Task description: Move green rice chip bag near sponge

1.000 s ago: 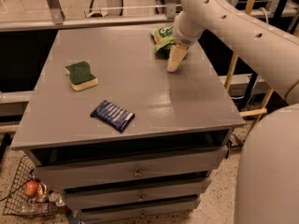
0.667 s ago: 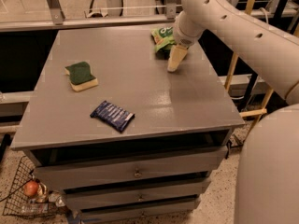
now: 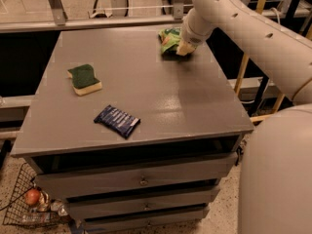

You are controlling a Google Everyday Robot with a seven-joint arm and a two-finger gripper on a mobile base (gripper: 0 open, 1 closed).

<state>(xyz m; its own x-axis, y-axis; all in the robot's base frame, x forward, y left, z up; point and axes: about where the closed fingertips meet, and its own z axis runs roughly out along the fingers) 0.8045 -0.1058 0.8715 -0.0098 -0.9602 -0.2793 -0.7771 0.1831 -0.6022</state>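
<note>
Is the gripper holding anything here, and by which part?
Cannot be told. The gripper sits against the right edge of the green chip bag at the table's far side; no grip is visible.

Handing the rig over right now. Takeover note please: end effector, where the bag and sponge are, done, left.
End effector: at the far edge of the table, right of centre, against the right side of the green rice chip bag. A grasp cannot be confirmed.
Bag: on the table at that far edge.
Sponge: left side of the table, well apart from the bag.
Blue wrapper: nearer the front, seemingly off the direct path.
Done: end effector is at the bag.
Left: secure the bag, carry it left, set it down beside the sponge.
</note>
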